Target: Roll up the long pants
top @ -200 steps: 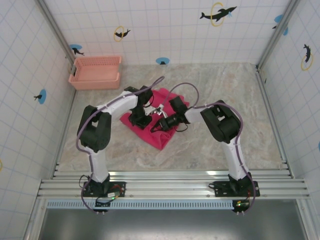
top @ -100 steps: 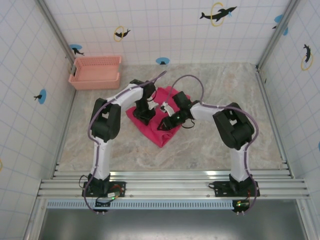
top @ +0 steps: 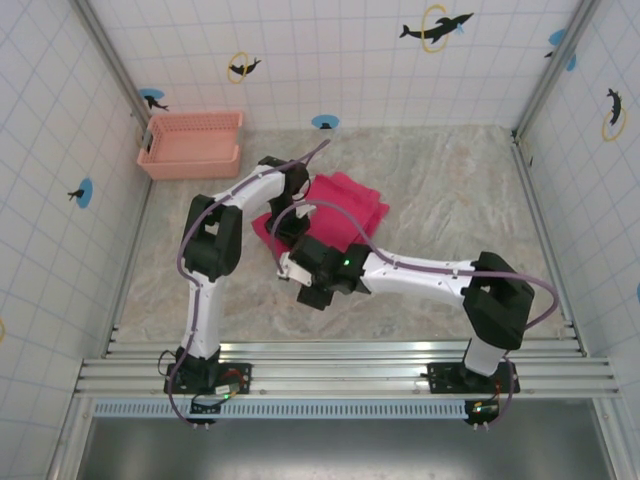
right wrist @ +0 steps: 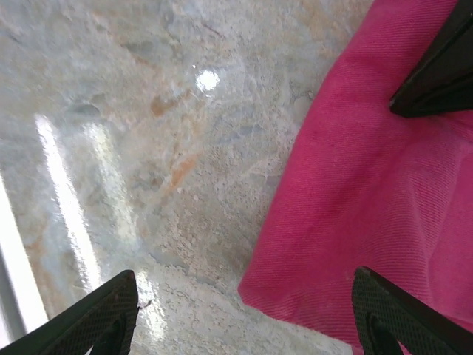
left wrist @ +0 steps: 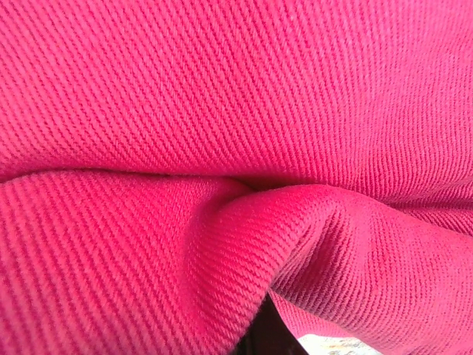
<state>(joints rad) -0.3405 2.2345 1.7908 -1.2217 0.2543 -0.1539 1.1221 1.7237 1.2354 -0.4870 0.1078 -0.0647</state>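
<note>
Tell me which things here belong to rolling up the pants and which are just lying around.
For the job:
- long pants, bunched mid-table

Just lying about:
- pale pink basket, far left corner
- dolphin stickers on the walls

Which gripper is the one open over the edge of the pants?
The right gripper: it stands wide open, straddling the edge of the long pants and bare table. The left gripper sits on the cloth farther back, jaws unseen.

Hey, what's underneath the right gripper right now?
Under the open right gripper lie the bare marble table and the near corner of the long pants. Whatever is beneath that cloth is covered, so I cannot tell.
</note>
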